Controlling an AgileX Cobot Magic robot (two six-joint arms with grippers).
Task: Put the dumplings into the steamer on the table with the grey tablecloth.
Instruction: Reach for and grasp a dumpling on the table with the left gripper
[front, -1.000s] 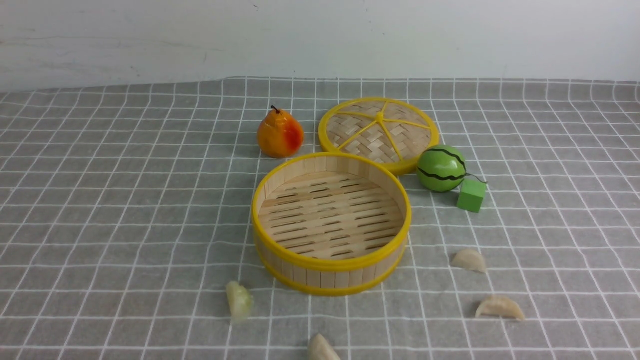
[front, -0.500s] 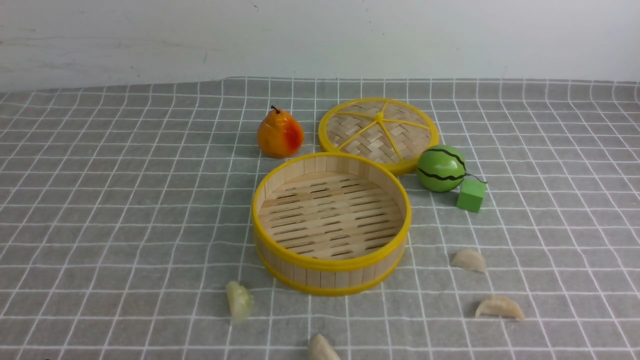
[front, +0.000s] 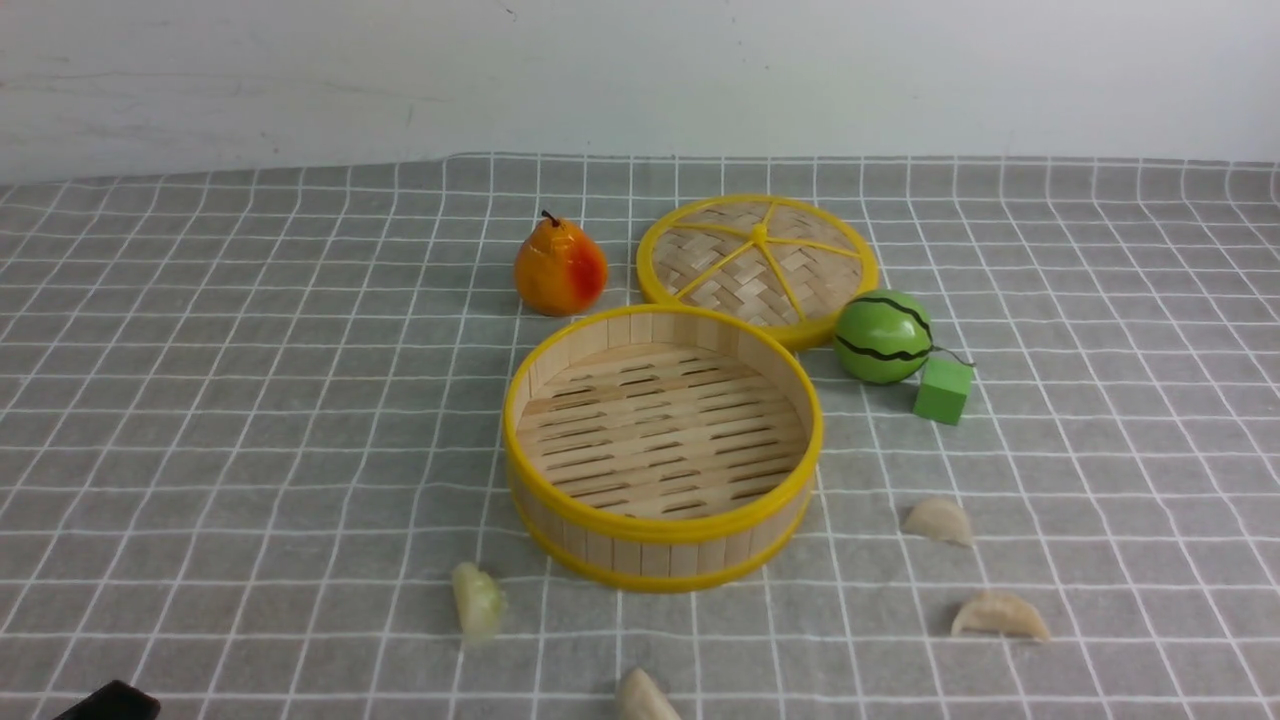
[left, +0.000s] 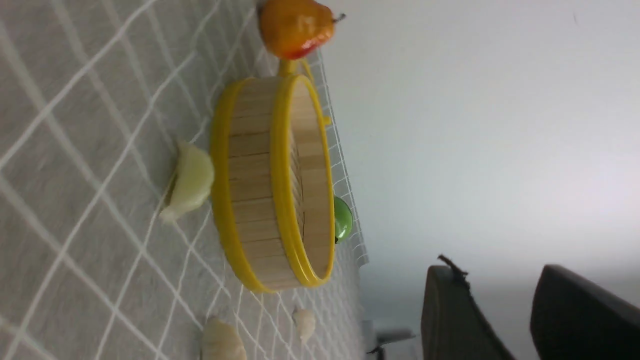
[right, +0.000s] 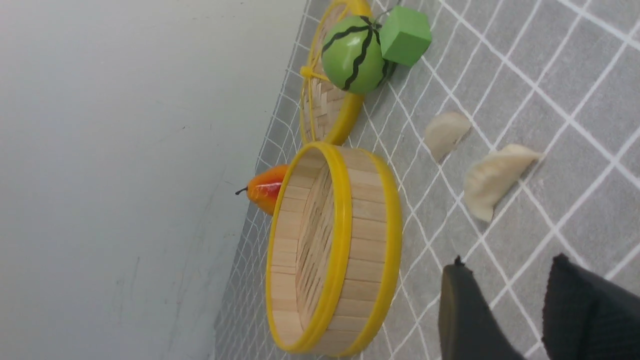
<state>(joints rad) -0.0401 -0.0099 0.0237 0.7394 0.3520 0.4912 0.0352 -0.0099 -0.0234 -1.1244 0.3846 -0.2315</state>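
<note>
The empty steamer (front: 655, 553) stands mid-table on the grey tablecloth (front: 250, 400). Four dumplings lie on the cloth around its near side: a green-tinged one (front: 478, 600) at front left, one (front: 643, 697) at the bottom edge, and two (front: 938, 520) (front: 1000, 615) at the right. My left gripper (left: 495, 272) is open and empty, held off the cloth, with the green-tinged dumpling (left: 190, 182) against the steamer wall (left: 250, 180) ahead. My right gripper (right: 507, 262) is open and empty well above the cloth, near two dumplings (right: 495, 177) (right: 446, 132) and the steamer (right: 367, 250).
An orange pear (front: 560, 268) and the woven yellow-rimmed lid (front: 757, 262) lie behind the steamer. A green striped ball (front: 884, 337) and a green cube (front: 943, 390) sit at its right. A white wall closes the back.
A dark part of my left gripper has come into the front view at the bottom left corner. The objects on the cloth have not moved.
</note>
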